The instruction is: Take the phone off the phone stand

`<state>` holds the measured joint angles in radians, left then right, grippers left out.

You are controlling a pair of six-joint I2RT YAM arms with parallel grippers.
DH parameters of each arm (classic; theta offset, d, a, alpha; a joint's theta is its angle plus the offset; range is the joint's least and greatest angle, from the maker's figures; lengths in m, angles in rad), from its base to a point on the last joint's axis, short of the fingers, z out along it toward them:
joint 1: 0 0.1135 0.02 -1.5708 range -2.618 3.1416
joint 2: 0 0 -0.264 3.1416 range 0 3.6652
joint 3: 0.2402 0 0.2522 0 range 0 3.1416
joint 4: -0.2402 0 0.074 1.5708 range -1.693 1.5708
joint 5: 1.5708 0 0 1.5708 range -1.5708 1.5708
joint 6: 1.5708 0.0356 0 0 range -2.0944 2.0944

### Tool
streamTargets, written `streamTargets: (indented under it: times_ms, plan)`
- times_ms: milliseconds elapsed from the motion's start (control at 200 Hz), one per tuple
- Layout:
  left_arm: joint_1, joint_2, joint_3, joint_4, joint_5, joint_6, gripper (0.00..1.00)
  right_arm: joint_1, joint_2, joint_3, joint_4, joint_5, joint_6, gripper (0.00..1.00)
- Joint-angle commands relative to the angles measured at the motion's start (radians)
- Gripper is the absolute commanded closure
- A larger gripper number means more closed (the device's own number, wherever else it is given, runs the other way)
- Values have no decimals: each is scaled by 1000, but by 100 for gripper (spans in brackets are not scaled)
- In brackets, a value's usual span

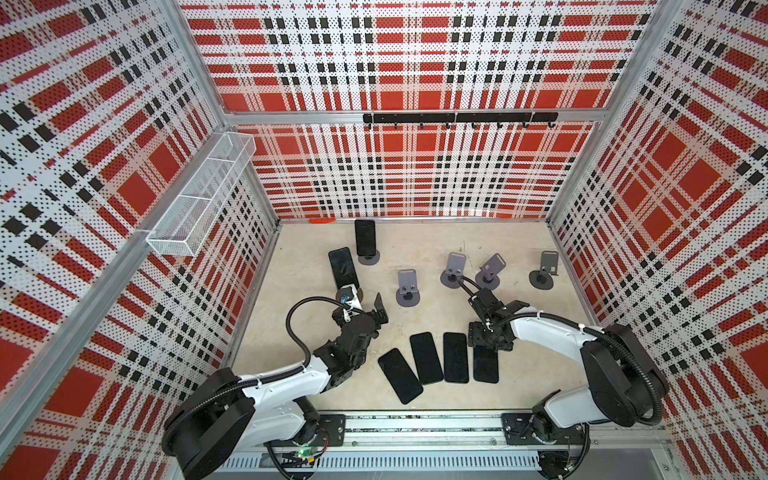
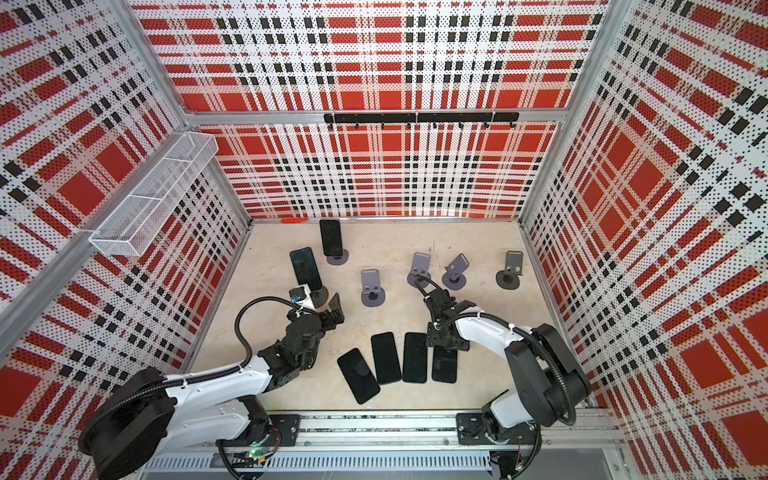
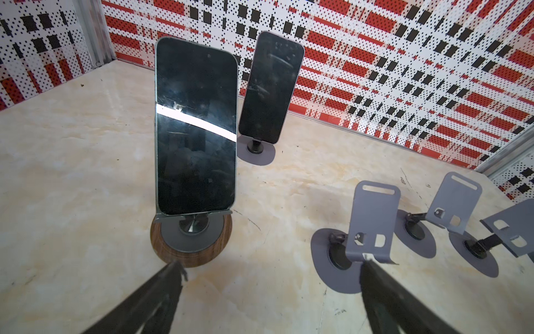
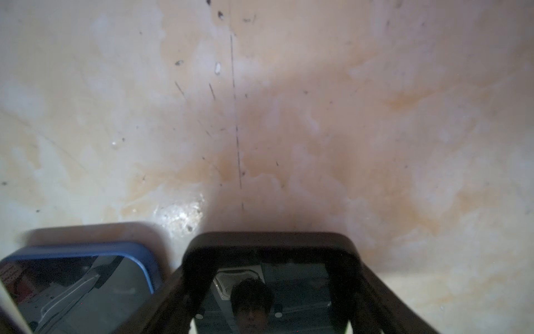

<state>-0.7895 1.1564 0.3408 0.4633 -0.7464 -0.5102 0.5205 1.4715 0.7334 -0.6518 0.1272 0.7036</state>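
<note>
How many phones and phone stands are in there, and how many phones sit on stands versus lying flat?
Phones on stands: 2
Phones lying flat: 4
Occupied stands: 2
Empty stands: 4
Total: 12

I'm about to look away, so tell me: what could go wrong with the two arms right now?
The open left gripper has one fingertip near the wooden stand base; a nudge could topple its phone. Its other fingertip is by an empty stand. The right gripper straddles a flat phone and might drag it.
</note>
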Motion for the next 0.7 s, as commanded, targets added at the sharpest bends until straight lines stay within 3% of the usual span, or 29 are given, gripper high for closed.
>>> streamTargets:
  times_ms: [0, 431, 556, 696]
  plan:
    - [-8, -15, 7, 8, -21, 18, 2, -1, 29, -37, 10, 15, -2, 21]
    - [-20, -35, 10, 0, -40, 9, 2, -2, 12, -27, 27, 23, -1, 18]
    - [-23, -91, 60, -91, -26, -4, 2, -2, -30, -9, 27, 29, -6, 18]
    - [-22, -189, 77, -97, 37, -13, 2, -1, -90, 13, 29, 124, -5, 14]
